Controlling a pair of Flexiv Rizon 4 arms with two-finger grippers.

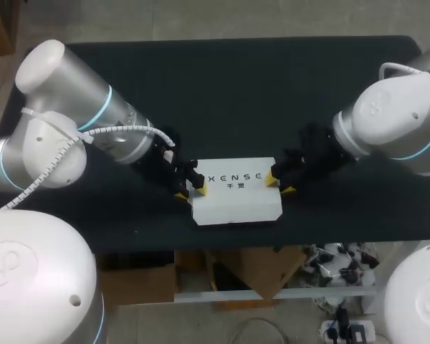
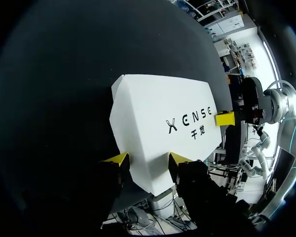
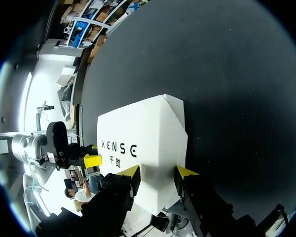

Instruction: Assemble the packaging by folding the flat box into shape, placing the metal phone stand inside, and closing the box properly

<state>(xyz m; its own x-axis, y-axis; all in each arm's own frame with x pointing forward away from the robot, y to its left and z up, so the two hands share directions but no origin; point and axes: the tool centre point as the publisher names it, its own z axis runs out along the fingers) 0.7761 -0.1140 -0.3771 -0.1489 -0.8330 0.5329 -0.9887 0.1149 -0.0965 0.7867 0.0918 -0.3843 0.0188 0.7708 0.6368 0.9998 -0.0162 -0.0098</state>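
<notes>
A white box point(image 1: 236, 190) with dark lettering on top lies closed near the table's front edge, between my two arms. My left gripper point(image 1: 190, 188) is at its left end; in the left wrist view the left gripper point(image 2: 148, 159) has that end of the box point(image 2: 158, 118) between its yellow tips, both pressed against it. My right gripper point(image 1: 280, 184) holds the opposite end the same way, and the right gripper point(image 3: 158, 173) has both tips against the box point(image 3: 143, 133). No metal phone stand is visible in any view.
The dark table top point(image 1: 236, 93) stretches bare behind the box. The table's front edge point(image 1: 236, 240) runs just below the box, close to both grippers.
</notes>
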